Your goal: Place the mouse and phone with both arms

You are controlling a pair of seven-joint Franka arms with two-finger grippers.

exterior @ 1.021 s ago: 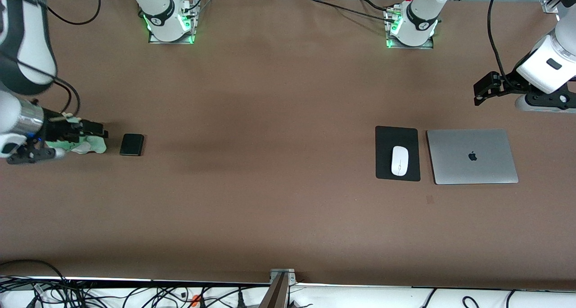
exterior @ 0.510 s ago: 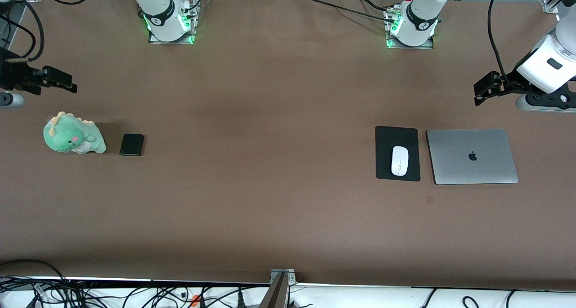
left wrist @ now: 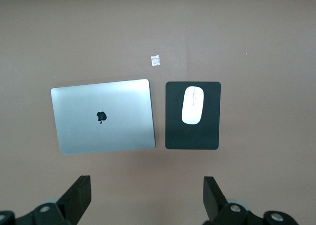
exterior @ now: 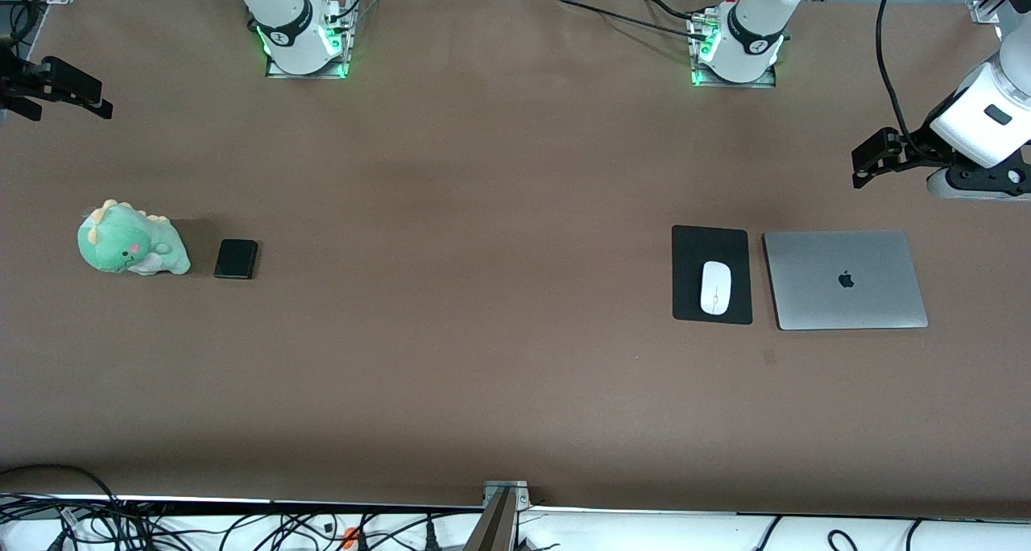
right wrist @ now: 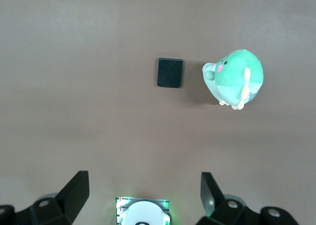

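Note:
The white mouse (exterior: 714, 287) lies on a black mouse pad (exterior: 712, 241) toward the left arm's end of the table. It also shows in the left wrist view (left wrist: 193, 104). The black phone (exterior: 236, 258) lies flat toward the right arm's end, beside a green plush dinosaur (exterior: 129, 249). It also shows in the right wrist view (right wrist: 170, 72). My left gripper (exterior: 862, 167) is open and empty, up over bare table beside the laptop. My right gripper (exterior: 98, 104) is open and empty, high over bare table at its end, apart from the phone.
A closed silver laptop (exterior: 844, 279) lies beside the mouse pad, toward the table's end. The plush (right wrist: 237, 77) stands close to the phone. The two green-lit arm bases (exterior: 306, 43) stand along the table's edge. Cables hang past the edge nearest the front camera.
My right gripper was already well above the table, then lifted and drew back toward the robots' edge of the table. My left gripper stayed where it was. Mouse and phone have not moved.

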